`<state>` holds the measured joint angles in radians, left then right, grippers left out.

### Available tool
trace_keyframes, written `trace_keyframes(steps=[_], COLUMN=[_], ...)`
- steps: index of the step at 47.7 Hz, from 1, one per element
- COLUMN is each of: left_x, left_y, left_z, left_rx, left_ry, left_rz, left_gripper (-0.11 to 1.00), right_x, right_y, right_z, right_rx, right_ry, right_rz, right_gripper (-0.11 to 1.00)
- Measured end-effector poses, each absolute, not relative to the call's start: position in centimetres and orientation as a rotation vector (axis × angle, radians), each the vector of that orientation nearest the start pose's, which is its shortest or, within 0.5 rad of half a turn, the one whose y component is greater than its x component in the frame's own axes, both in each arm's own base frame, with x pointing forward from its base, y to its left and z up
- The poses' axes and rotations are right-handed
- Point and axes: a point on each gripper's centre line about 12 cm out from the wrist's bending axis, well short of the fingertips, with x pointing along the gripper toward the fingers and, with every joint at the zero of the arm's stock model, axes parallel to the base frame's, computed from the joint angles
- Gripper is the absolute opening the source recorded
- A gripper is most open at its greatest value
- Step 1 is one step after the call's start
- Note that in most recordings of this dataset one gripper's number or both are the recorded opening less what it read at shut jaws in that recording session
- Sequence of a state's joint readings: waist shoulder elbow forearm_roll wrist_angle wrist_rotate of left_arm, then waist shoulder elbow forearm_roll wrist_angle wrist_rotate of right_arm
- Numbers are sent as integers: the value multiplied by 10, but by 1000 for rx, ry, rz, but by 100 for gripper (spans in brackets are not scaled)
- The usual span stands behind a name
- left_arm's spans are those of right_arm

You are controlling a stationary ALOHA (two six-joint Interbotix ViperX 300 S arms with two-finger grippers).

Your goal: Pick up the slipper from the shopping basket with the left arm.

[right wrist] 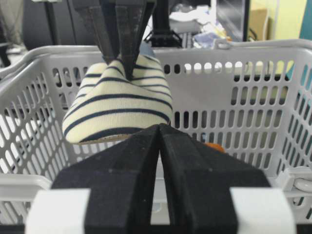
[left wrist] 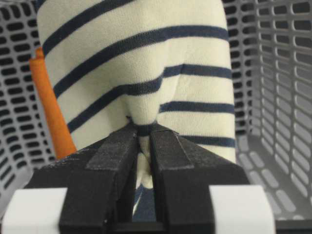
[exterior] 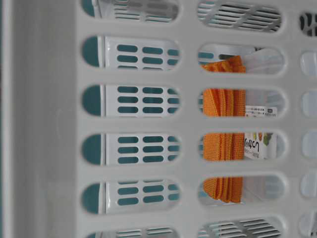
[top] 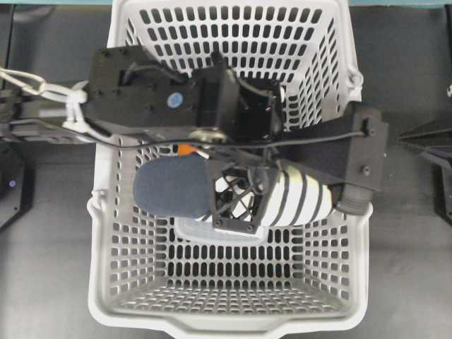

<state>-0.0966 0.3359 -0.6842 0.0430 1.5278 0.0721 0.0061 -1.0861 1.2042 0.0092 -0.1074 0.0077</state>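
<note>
The left gripper (left wrist: 141,146) has its jaws pinched tight on a fold of the slipper (left wrist: 146,73), biting the cream striped upper so the fabric puckers between the pads. From the right wrist view the slipper hangs directly beneath that gripper, toe end toward the camera, and it looks to be clear of the floor of the shopping basket (top: 339,282), though its sole is still below the rim. Seen from overhead, its long axis runs crosswise under the gripper, the navy insole end out to one side and the striped toe to the other, so it dangles roughly level and not nose-down.

The left arm (top: 148,95) reaches in over the basket's edge with its wrist bent steeply, fingers pointing straight down. The right gripper (right wrist: 160,146) sits well back outside the basket wall, jaws closed on nothing, so the left arm is plainly the nearer one. An orange cloth (left wrist: 51,112) stands just beside the slipper. I'd say what matters next is a straight rise, since the slipper must clear the rim.
</note>
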Motion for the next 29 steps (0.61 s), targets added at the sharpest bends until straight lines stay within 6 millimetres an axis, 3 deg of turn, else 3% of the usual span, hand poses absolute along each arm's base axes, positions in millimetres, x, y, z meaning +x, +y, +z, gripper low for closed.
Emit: trace_keyframes(steps=[15,29], left_x=[464,463], left_y=[-39,-39], left_z=[365,364], left_rx=[138,140], left_ry=[1168,1166], left_rz=[-85,-86], left_gripper=[6,6], right_x=[178,178], right_y=[1,1], right_z=[283,282], right_rx=[17,18], right_ry=[11,12], right_rz=[5,3], right_gripper=[-1,-1])
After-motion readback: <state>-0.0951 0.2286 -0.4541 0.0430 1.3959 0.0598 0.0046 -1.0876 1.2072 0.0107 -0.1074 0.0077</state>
